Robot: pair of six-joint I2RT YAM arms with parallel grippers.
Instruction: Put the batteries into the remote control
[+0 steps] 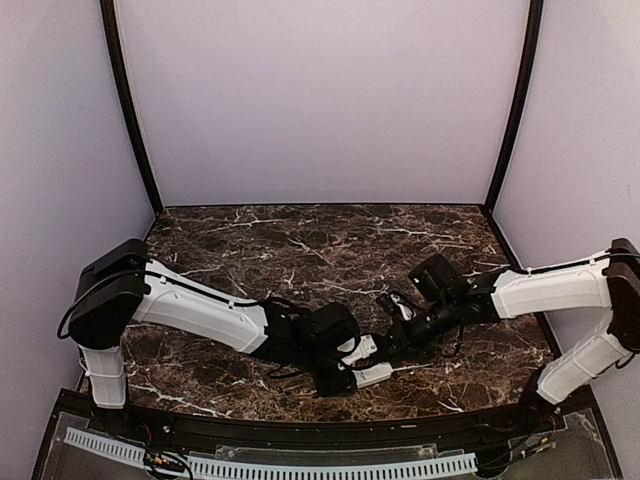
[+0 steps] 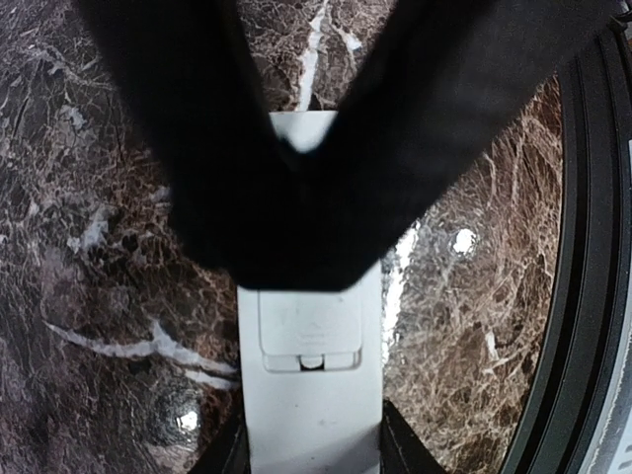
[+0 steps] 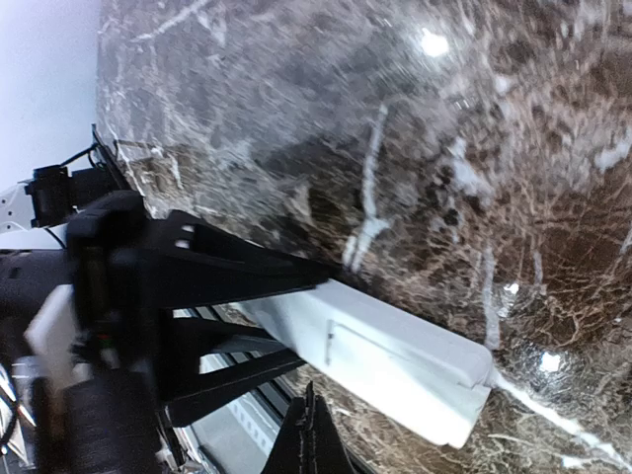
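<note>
Jaws on the L arm pinch the remote control by its near end, a finger on each long edge, back face up toward the L wrist cam. R jaws are pressed together w/ nothing btwn them. From the L wrist they show as a dark blurred wedge across the remote's far half, tip at the far edge of the battery cover. Touching it or just above, can't tell. Cover looks seated, latch notch toward the L jaws. Batteries aren't in view anywhere, so whether they're already inside or out of frame I can't say.

Risks, as I judge them:
1) Remote is held at one end only, so a downward push from the R tip levers it in the L pinch. It could tilt or slide out.
2) A shut tip on smooth plastic may skid off the cover instead of dragging it, then jab the table.
3) Remote is close to the table's front rail. If dropped it could land on or past the rail, and re-grabbing would be awkward.
4) If the cover pops free, it's a small loose part and could skate away over the marble.

Further out: dark veined stone, then the pale back wall.
</note>
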